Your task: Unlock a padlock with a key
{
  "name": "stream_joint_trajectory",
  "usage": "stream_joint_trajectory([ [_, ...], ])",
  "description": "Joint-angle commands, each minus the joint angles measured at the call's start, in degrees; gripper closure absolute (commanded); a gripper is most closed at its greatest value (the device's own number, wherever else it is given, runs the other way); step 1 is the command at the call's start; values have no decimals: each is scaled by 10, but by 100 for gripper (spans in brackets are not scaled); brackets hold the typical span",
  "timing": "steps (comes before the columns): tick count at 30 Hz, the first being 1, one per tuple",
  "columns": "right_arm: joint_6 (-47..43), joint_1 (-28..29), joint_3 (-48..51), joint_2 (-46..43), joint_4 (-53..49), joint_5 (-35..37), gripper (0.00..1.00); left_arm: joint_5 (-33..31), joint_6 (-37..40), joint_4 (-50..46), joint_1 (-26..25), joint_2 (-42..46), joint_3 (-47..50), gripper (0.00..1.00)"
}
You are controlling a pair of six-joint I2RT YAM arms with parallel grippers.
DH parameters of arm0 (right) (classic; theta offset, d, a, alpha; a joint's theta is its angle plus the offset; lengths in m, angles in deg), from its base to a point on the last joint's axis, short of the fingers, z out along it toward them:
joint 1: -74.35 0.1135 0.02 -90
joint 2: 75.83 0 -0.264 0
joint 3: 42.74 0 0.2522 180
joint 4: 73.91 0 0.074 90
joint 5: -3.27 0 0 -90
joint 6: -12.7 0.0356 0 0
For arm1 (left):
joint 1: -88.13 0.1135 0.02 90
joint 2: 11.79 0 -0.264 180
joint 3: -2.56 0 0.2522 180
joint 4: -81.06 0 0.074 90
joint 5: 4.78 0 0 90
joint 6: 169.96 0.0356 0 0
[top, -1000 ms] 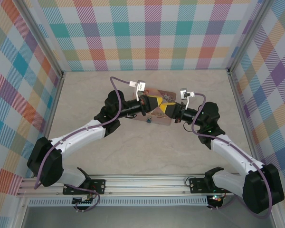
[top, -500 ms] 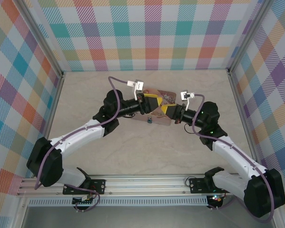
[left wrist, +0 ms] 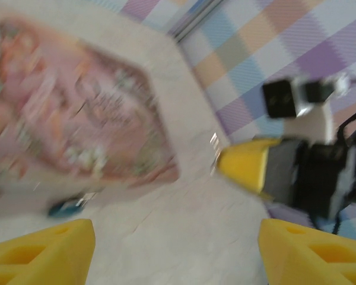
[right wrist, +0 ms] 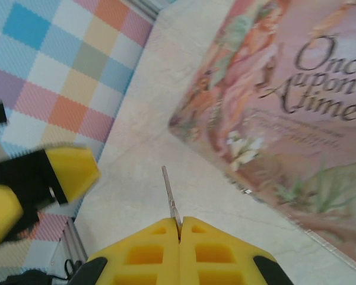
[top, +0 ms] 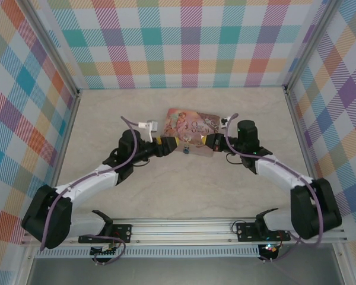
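Note:
The tiny dark blue padlock (top: pixel 186 150) hangs at the front edge of the pink tin (top: pixel 193 124). In the left wrist view it is a blurred blue speck (left wrist: pixel 65 206) ahead of my left finger. My left gripper (top: pixel 173 145) sits just left of it, open, with bare table between its yellow fingers (left wrist: pixel 41 249). My right gripper (top: pixel 206 142) is just right of the padlock, shut on the thin silvery key (right wrist: pixel 171 199), whose blade sticks out forward from the closed fingertips (right wrist: pixel 179 228) over the table.
The pink illustrated tin (right wrist: pixel 285 101) lies flat behind both grippers. The left gripper's yellow fingers (right wrist: pixel 71 169) face the key from across a short gap. Checked walls enclose the table, and an aluminium rail (top: pixel 184 228) runs along the front edge.
Both grippers have come off the tin, toward the front and down. The left arm has drawn back to the left. The tin's lid is uncovered now.

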Motion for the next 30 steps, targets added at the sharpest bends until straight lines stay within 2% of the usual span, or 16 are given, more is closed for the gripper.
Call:
stream_joint_trajectory([
  [1, -13, -18, -37, 53, 76, -40, 99, 8, 23, 63, 7, -39, 28, 26],
  [8, -43, -28, -102, 156, 98, -55, 99, 36, 81, 201, 7, -149, 47, 23],
  [15, -49, -29, -155, 236, 83, -48, 99, 51, 159, 274, 7, -240, 30, 20],
  [24, -49, -29, -145, 252, 19, -15, 99, 60, 164, 301, 15, -316, -10, 20],
  [30, -40, -28, -117, 246, -12, 9, 99, 100, 155, 306, 48, -349, -45, 22],
])
